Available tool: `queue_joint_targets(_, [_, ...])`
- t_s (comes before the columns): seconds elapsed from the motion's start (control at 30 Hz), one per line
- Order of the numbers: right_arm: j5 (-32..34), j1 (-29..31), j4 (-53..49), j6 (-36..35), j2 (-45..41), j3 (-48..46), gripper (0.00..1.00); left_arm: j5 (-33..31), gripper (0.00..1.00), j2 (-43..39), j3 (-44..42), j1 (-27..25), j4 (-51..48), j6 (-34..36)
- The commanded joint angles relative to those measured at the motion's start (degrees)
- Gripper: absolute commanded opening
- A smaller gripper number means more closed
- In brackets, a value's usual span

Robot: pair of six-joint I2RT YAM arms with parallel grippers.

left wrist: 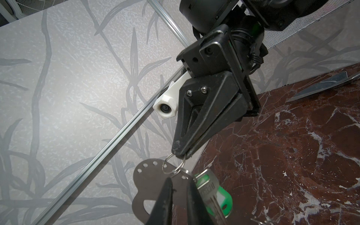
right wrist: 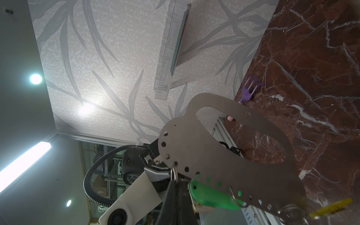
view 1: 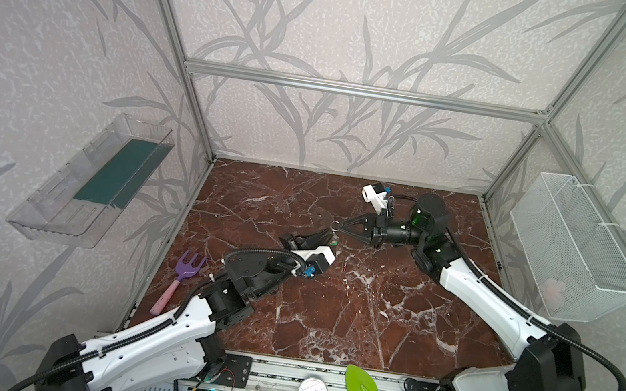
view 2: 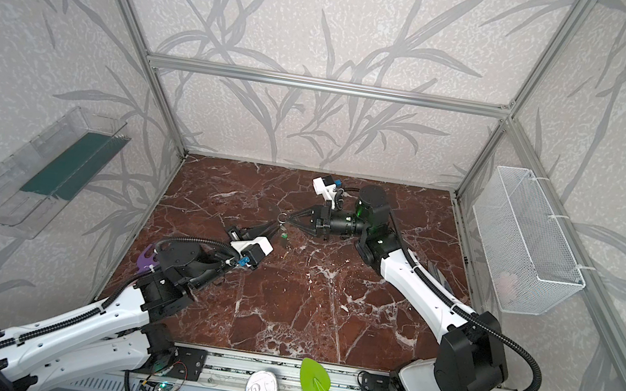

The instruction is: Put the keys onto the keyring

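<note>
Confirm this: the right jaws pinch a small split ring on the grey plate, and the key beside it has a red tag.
Wrong on the colour: the tag is green, as the left wrist view shows. The rest holds: the right gripper pinches the split ring on the grey plate.

A robotics lab test cell: an aluminium frame [view 1: 364, 91] with leaf-patterned wall panels [view 1: 53, 40] encloses a marble-look worktop [view 1: 329, 300], two robot arms [view 1: 489, 298] mounted at its front.

Blurred at five o'clock in the right wrist view: yellow tag [right wrist: 331, 208]. Too small in top views: keyring [view 1: 334, 225].
</note>
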Motion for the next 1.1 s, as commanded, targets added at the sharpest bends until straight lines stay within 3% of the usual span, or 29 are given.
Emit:
queue_joint_targets(0.0, [-1.1, 0.6, 3.0, 0.0, -0.1, 1.4, 0.0, 0.8, 0.18, 0.3, 2.3, 0.3, 2.7, 2.1])
queue_joint_targets(0.8, [-1.2, 1.4, -1.7, -2.3, -0.6, 2.7, 0.0, 0.0, 0.18, 5.3, 6.8, 0.8, -1.3, 9.3])
queue_joint_targets(1.07, [-1.4, 1.3, -2.0, -2.6, -1.0, 3.3, 0.0, -0.6, 0.02, 5.2, 8.5, 1.4, -4.9, 9.1])
